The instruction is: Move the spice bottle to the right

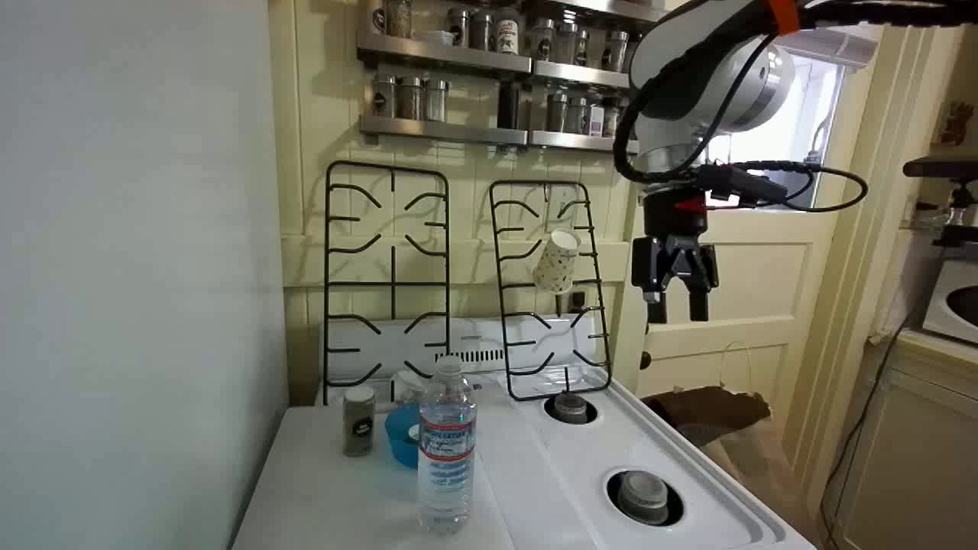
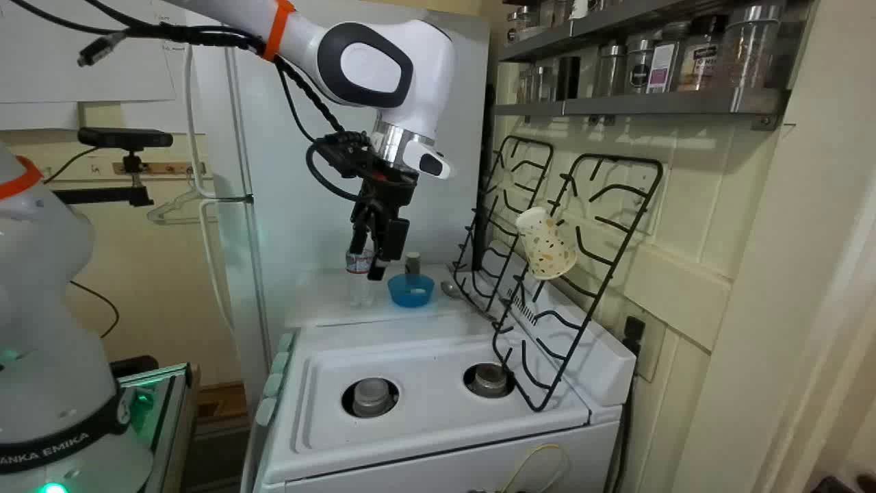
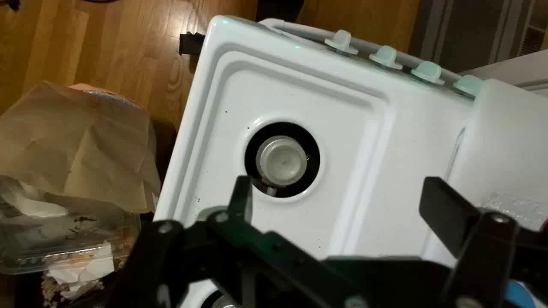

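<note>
The spice bottle [image 1: 358,431] is a small greyish-brown jar with a pale cap and dark label. It stands upright on the white stove top [image 1: 306,489], by the grey-white panel. In an exterior view it [image 2: 412,263] also shows behind the blue bowl, which hides its lower part. It is not visible in the wrist view. My gripper [image 1: 678,309] is open and empty, high above the stove and well away from the spice bottle. In the wrist view its fingers [image 3: 336,192] are wide apart, with only white stove surface between them.
A clear water bottle [image 1: 447,458] and a blue bowl [image 1: 401,439] stand beside the spice bottle. Black grates [image 1: 393,283] [image 2: 595,301] lean on the back wall, with a speckled cup [image 2: 547,246] on one. Burners [image 2: 373,397] sit in the stove top. Jar shelves [image 1: 443,130] hang above.
</note>
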`<action>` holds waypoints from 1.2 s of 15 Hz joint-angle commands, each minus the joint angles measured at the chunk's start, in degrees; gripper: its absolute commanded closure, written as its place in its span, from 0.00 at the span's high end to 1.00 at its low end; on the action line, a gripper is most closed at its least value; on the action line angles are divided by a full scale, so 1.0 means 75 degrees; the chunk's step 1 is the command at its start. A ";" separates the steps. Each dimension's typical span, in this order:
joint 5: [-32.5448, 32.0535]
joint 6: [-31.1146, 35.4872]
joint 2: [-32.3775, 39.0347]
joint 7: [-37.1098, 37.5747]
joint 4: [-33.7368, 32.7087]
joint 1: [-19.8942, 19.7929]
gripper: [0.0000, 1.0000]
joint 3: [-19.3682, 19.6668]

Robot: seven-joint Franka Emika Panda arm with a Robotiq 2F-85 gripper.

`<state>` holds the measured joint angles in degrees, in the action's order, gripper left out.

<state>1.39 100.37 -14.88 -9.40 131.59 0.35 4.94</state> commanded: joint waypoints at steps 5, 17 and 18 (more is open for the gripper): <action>0.1413 0.1122 0.0313 0.0715 -0.0155 0.0171 1.00 -0.0294; 0.2414 0.4298 0.2979 0.1585 -0.1744 0.1212 1.00 -0.1890; 0.2356 0.4212 0.3137 0.1581 -0.1937 0.1214 1.00 -0.1923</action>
<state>20.64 132.47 3.19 1.14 122.26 8.73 -8.72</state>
